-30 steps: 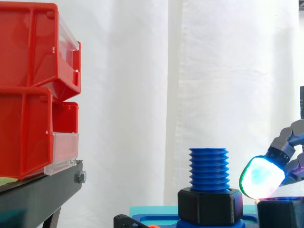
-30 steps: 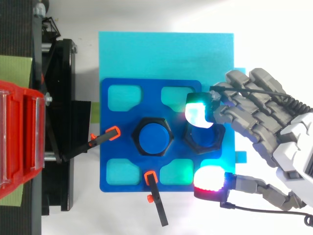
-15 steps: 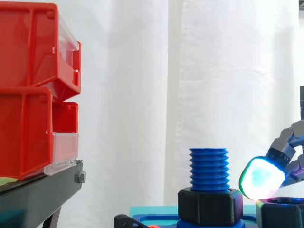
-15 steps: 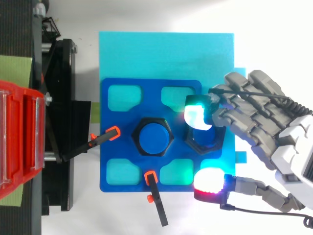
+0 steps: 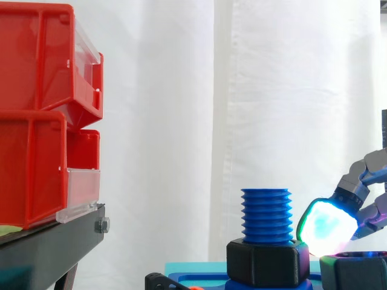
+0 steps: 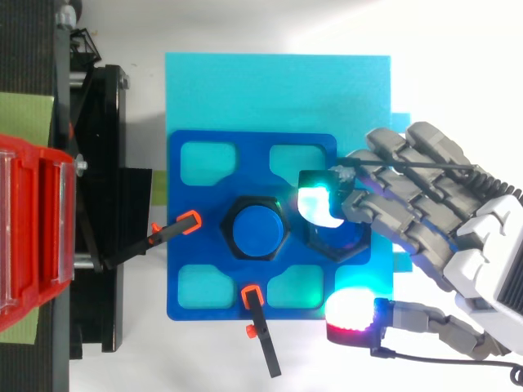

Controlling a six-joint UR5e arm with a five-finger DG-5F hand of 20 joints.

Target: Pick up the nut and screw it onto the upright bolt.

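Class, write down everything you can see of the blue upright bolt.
The bolt is blue and plastic-looking, with coarse threads and a flat round top. It stands upright at the centre of the blue plate. A black hexagonal collar rings its lower part. Nothing touches the bare threads above the collar.

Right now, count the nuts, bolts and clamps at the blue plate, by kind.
black nuts: 2
blue bolt: 1
orange-tipped clamps: 2
Total: 5
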